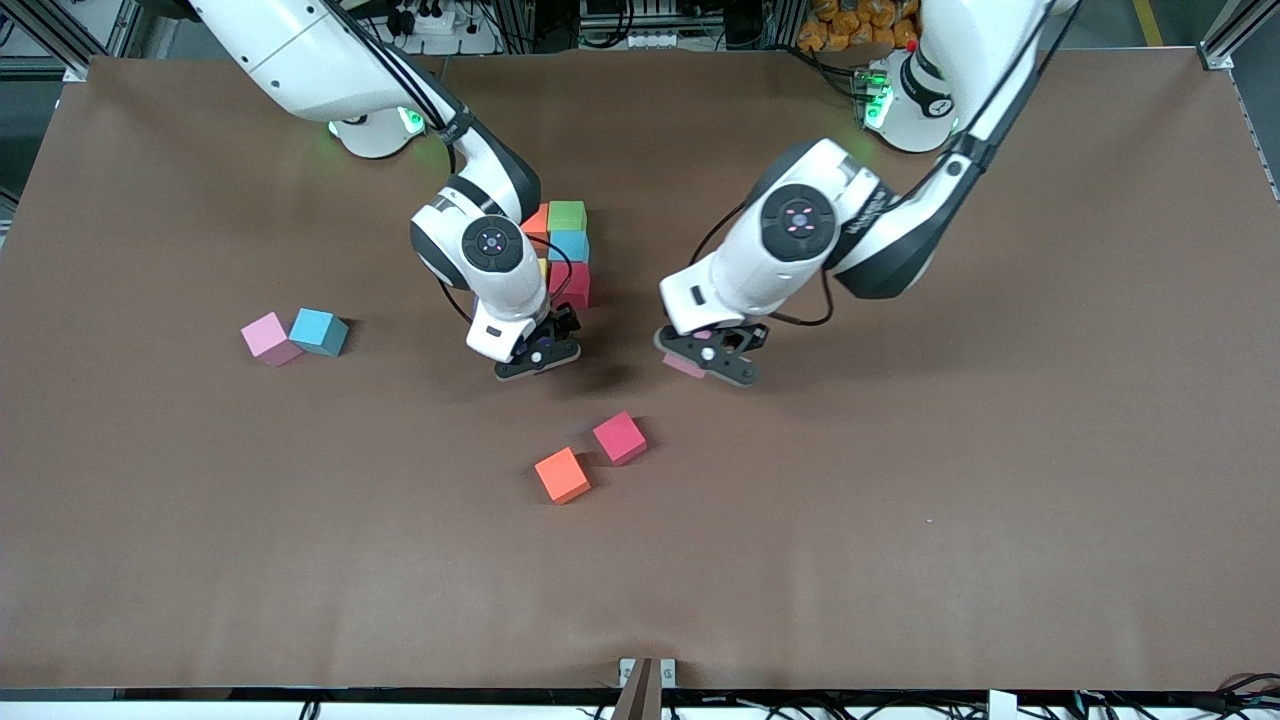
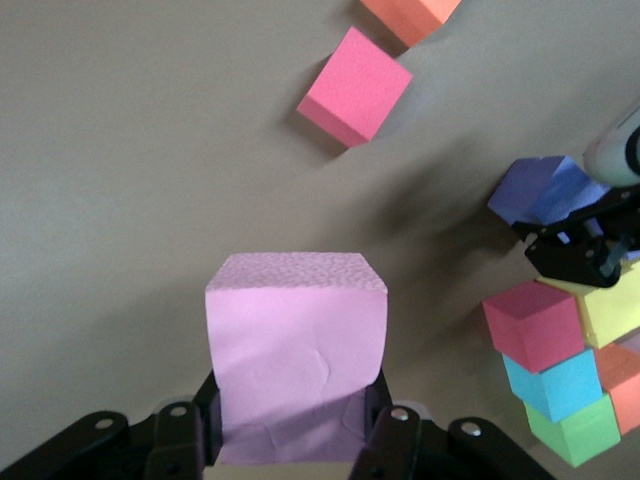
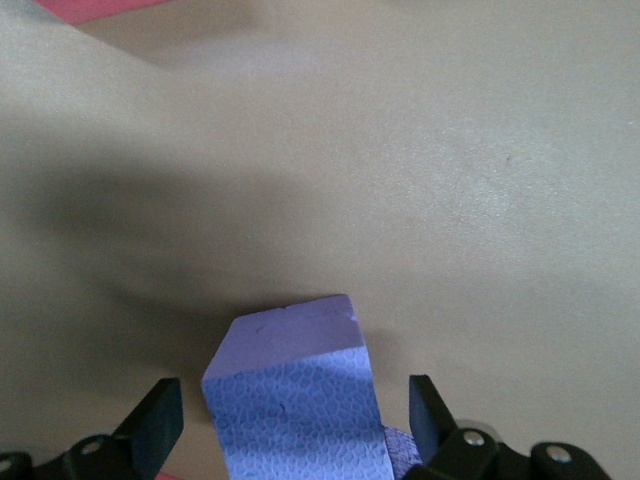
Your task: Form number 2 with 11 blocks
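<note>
Blocks partly gathered: a cluster [image 1: 566,250] sits mid-table toward the robot bases, showing orange, green, light blue, yellow and crimson cubes touching. Right arm hides part of it, so the count and shape of the digit so far cannot be told.

Right gripper [image 1: 538,352] is at the cluster's camera-near edge. Its fingers stand wide, either side of a purple cube [image 3: 290,395] but not touching it; the cube looks set down on the table or nearly so, slightly skewed. A second purple cube seems to lie just beside it, barely visible.

Left gripper [image 1: 712,362] hangs over bare table between the cluster and the left arm's end. Fingers are clamped on a pale pink cube [image 2: 297,350], gripped by its sides, the foam creased by the squeeze.

Loose stock:
- pale pink cube [image 1: 270,337] and light blue cube [image 1: 320,331], touching, toward the right arm's end.
- orange cube [image 1: 562,475] and magenta cube [image 1: 620,437], just beside each other, nearer the camera than the cluster.

Judgement: past halfway. Upper rows appear built; the purple cube is being placed, the held pink cube is likely next, then the loose pink, blue and orange. Magenta probably stays out.

No brand, label or readable writing on blocks or table.
</note>
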`<action>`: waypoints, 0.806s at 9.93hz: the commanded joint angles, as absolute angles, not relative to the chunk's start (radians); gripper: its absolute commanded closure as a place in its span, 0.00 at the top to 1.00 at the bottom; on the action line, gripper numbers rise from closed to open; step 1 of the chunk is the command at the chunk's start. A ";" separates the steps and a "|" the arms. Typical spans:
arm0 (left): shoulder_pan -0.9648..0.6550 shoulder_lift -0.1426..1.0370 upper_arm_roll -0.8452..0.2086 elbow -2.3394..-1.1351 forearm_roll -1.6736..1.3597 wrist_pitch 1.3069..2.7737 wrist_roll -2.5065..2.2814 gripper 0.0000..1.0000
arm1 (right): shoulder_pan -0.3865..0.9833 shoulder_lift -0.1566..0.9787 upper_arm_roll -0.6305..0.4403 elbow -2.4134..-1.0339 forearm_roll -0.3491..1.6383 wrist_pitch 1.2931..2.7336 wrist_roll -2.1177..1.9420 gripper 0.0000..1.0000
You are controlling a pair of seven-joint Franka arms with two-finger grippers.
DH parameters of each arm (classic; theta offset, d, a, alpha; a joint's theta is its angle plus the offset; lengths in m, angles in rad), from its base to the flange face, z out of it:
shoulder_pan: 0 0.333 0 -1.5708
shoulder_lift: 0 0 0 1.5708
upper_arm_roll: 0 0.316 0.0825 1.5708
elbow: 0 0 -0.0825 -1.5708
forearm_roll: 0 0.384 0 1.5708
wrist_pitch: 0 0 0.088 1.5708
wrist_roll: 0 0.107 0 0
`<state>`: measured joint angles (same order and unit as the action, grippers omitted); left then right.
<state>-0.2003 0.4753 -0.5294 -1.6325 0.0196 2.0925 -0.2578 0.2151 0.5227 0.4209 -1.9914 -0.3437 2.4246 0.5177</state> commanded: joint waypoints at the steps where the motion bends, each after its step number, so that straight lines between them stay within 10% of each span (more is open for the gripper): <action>1: -0.190 0.449 -0.548 -1.672 -0.002 2.102 -0.242 0.17 | 0.212 0.526 0.417 -2.011 -0.368 2.457 0.523 0.00; 8: -0.209 0.462 -0.548 -1.669 0.002 2.111 -0.247 0.17 | 0.196 0.489 0.319 -1.919 -0.353 2.381 0.644 0.00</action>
